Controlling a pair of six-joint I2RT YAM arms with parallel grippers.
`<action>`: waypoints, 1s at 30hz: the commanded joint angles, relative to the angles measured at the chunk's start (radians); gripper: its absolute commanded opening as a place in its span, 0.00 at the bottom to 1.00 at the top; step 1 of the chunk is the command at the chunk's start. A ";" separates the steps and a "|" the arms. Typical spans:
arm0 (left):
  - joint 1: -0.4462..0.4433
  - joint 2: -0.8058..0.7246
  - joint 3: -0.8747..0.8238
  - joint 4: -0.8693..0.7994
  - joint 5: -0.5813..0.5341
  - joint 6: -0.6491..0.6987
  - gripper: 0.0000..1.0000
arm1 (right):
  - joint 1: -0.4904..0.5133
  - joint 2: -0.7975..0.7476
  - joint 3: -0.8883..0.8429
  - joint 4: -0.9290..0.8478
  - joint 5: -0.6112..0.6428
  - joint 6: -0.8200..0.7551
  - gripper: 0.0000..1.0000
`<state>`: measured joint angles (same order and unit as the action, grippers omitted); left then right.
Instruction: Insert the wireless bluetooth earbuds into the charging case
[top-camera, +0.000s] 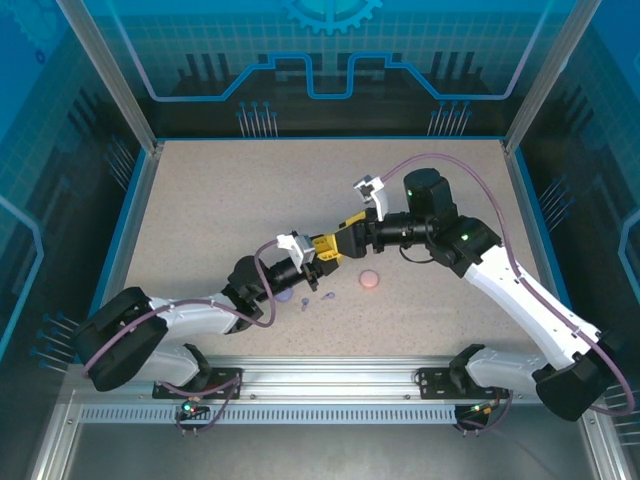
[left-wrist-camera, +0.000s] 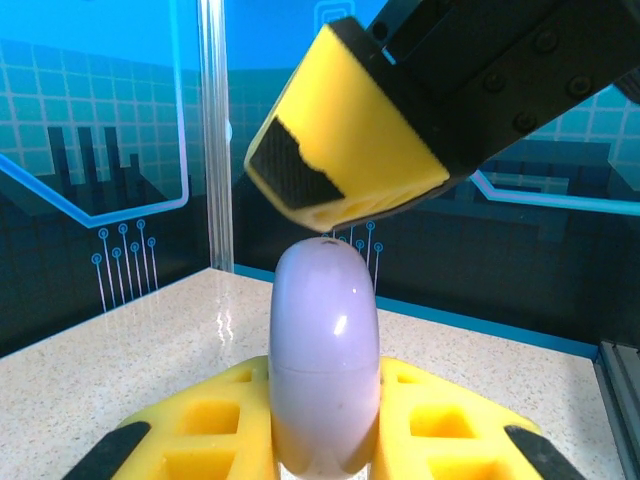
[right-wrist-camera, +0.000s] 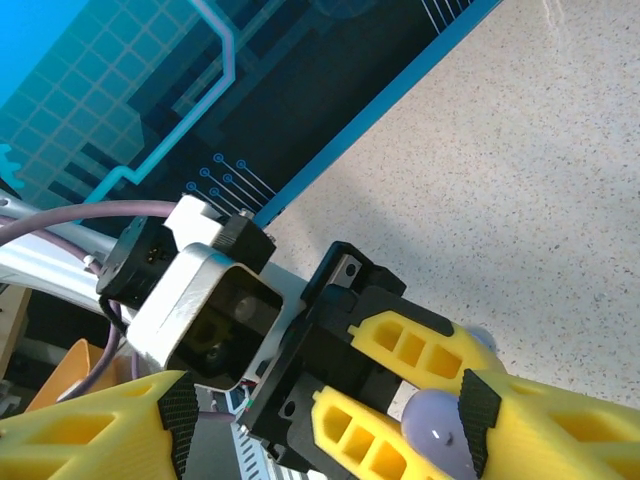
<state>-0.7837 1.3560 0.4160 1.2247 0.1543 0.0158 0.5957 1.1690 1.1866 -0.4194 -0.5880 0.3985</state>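
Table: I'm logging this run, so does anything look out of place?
Tiny lavender earbuds lie loose on the table near the left hand, which holds the lavender case, outside any case. Nothing else stands out.

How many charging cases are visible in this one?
2. A lavender case stands on edge, gripped in the left pincer. A pink case lies flat on the table close by. The arms may hide others.

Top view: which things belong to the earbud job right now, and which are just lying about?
Job: lavender case clamped in left gripper; right gripper at its top; lavender earbuds on table.
Lying about: pink case, untouched.
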 joint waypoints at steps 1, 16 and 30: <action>-0.003 0.001 0.000 0.016 -0.007 -0.020 0.00 | 0.009 -0.030 0.017 -0.067 0.062 -0.034 0.74; 0.074 -0.101 -0.015 -0.332 -0.022 -0.183 0.00 | -0.095 -0.182 -0.110 -0.262 0.631 0.001 0.86; 0.225 -0.049 0.130 -0.836 0.069 -0.374 0.00 | -0.187 -0.234 -0.228 -0.259 0.591 0.026 0.94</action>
<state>-0.5720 1.2907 0.4911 0.5220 0.1829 -0.3035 0.4259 0.9607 0.9752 -0.6628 -0.0063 0.4145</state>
